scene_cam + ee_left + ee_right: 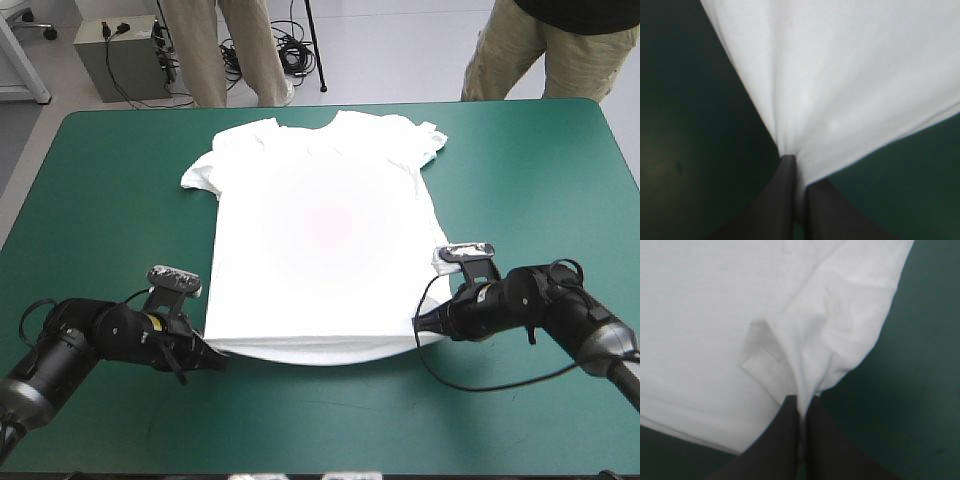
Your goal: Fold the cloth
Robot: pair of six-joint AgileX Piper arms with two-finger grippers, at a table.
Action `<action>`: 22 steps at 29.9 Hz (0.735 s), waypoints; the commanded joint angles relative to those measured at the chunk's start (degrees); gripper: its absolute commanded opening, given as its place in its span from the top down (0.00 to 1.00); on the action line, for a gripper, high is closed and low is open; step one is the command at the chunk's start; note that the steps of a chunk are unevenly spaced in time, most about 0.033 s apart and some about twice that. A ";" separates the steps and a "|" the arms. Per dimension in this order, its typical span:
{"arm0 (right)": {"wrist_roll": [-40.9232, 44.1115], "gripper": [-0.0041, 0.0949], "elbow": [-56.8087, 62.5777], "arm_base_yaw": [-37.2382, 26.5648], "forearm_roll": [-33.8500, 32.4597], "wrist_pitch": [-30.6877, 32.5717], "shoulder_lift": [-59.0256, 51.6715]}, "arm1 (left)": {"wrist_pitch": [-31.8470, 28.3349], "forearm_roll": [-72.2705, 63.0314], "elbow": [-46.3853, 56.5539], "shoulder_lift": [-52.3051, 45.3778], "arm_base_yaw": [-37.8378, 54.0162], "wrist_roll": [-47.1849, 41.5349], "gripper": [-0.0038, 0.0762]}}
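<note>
The white T-shirt (320,220) is spread out with its hem end held up off the teal-green cover, collar toward the far edge, hem toward the near edge. My left gripper (212,352) pinches the hem's left corner. In the left wrist view its black fingers (785,200) are all but shut, with T-shirt (840,85) cloth gathered between them. My right gripper (425,325) holds the hem's right corner. The right wrist view shows that gripper (802,410) nearly shut on a puckered fold of the T-shirt (715,305).
Bare teal-green cover (330,410) runs along the near edge below the hem and on both sides of the shirt. The left sleeve (200,175) and right sleeve (425,140) lie flat near the far edge.
</note>
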 commanded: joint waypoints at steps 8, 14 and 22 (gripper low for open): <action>10.20 0.97 7.99 7.72 0.13 4.73 -13.51 | 12.65 -1.24 7.24 -15.67 -1.06 -5.17 0.96; 10.67 0.96 11.15 8.31 1.29 7.29 -14.39 | 14.17 -2.18 8.67 -21.09 -1.06 -7.12 0.96; 11.93 0.45 11.57 8.31 6.60 6.25 -11.63 | 16.37 -10.40 8.90 -20.86 -1.06 -3.25 0.52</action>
